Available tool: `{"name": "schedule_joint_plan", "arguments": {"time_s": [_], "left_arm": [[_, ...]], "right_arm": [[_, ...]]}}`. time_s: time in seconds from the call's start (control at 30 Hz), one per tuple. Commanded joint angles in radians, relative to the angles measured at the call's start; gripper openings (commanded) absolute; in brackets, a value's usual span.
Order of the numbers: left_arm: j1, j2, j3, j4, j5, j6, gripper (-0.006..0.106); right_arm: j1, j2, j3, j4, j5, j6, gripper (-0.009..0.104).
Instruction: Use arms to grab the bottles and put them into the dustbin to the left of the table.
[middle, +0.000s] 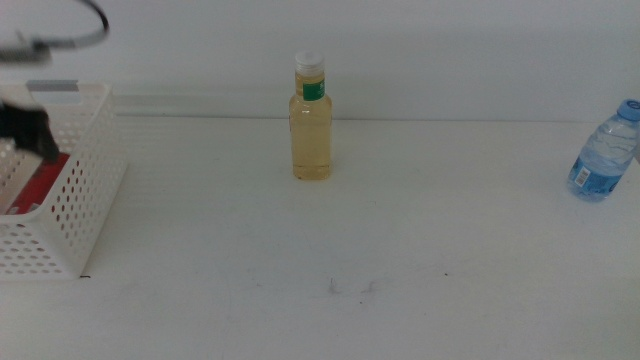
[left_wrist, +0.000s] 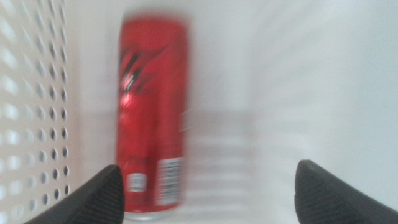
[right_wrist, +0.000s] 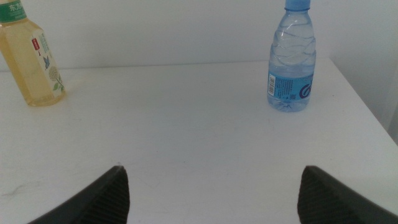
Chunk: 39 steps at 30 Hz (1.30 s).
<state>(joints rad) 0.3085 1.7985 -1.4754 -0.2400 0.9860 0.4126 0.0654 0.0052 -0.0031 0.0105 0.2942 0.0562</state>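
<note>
Left gripper (left_wrist: 205, 186): jaws spread wide, holding nothing, poised over the dustbin (middle: 75, 200). The red drink can (left_wrist: 152, 118) lies on its side in the bin, just off the left jaw and close to the perforated wall, its long axis running 12 to 6 in the blurred left wrist view. Right gripper (right_wrist: 211, 190): jaws wide apart, empty, above the table (middle: 400, 250). Yellow-liquid bottle (right_wrist: 31, 59) stands upright at 10 o'clock, water bottle (right_wrist: 292, 59) upright at 1 o'clock.

A dark cable (middle: 85, 22) loops above the table's far-left corner (partly cropped).
</note>
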Motion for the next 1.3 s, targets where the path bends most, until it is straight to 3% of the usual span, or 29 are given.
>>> {"name": "schedule_joint_plan", "arguments": {"time_s": [0.0,0.13,0.27,0.43,0.57,0.67,0.83,1.0,1.27], "left_arm": [[-0.01,-0.141,0.012,-0.084,0.024,0.027,0.094],[-0.043,-0.371,0.12,-0.181,-0.028,0.086,0.094],[-0.136,-0.619,0.328,-0.187,-0.21,0.067,0.094],[-0.388,-0.887,0.73,-0.216,-0.683,0.027,0.094],[-0.641,-0.945,1.002,-0.243,-1.166,0.027,0.094],[-0.797,-0.896,1.13,-0.248,-1.485,0.027,0.094],[-0.904,-0.696,1.157,-0.278,-1.704,0.02,0.094],[-0.907,-0.425,1.133,-0.16,-1.91,-0.212,0.094],[-0.907,-0.093,0.938,-0.03,-2.005,-0.255,0.094]], "right_arm": [[-0.005,-0.005,0.003,-0.01,-0.01,-0.003,0.089],[-0.005,-0.005,0.003,-0.01,-0.01,-0.003,0.089],[-0.005,-0.005,0.003,-0.01,-0.01,-0.003,0.089],[-0.005,-0.005,0.003,-0.01,-0.01,-0.003,0.089],[-0.005,-0.005,0.003,-0.01,-0.01,-0.003,0.089],[-0.005,-0.005,0.003,-0.01,-0.01,-0.003,0.089],[-0.005,-0.005,0.003,-0.01,-0.01,-0.003,0.089],[-0.005,-0.005,0.003,-0.01,-0.01,-0.003,0.089],[-0.005,-0.005,0.003,-0.01,-0.01,-0.003,0.089]]}}
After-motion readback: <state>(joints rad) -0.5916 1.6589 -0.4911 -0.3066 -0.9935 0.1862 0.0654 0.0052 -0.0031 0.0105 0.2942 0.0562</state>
